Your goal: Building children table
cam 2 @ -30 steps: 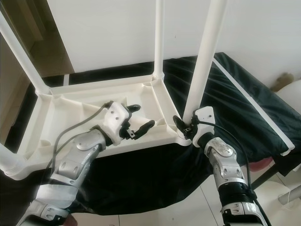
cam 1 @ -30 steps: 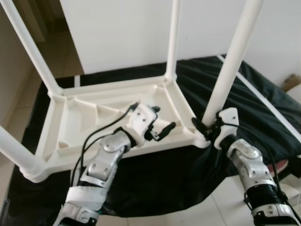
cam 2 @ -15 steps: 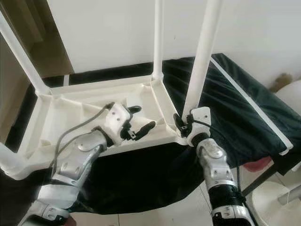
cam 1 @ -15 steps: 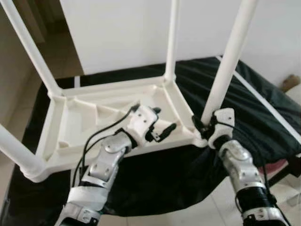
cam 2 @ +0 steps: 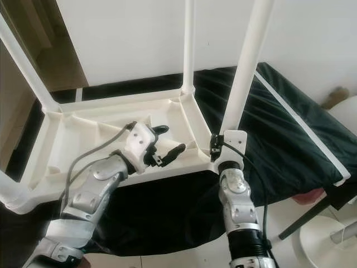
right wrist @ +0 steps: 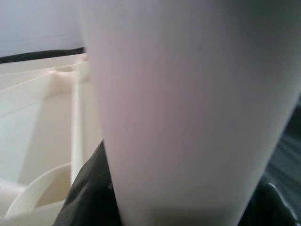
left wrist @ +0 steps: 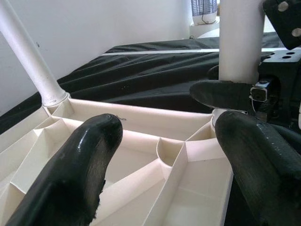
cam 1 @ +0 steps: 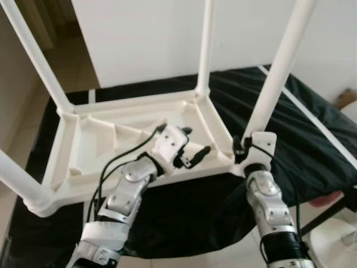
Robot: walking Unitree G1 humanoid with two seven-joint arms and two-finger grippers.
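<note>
A white plastic children's table (cam 1: 95, 139) lies upside down on a black cloth, its legs pointing up. My right gripper (cam 1: 241, 148) sits at the foot of the near right leg (cam 1: 276, 72), at the table's near right corner, with its black fingers closed around the leg. That leg (right wrist: 188, 108) stands very close in the right wrist view, dark fingers at both sides. My left gripper (cam 1: 195, 140) hovers open over the ribbed underside, just left of that corner, holding nothing. In the left wrist view its fingers (left wrist: 70, 174) frame the underside, with the same leg (left wrist: 240, 37) and a right gripper finger (left wrist: 221, 92) beyond the right-hand one.
The black cloth (cam 1: 312, 128) covers a low surface and hangs over its front edge. Three other white legs rise at the far right (cam 1: 205, 44), far left (cam 1: 33, 56) and near left (cam 1: 17, 178) corners. A white wall stands behind. A white round object (cam 2: 329, 240) sits on the tiled floor at right.
My right forearm has swung left, so it now stands almost straight below the leg's foot while the gripper stays on the leg. The left gripper has hardly moved.
</note>
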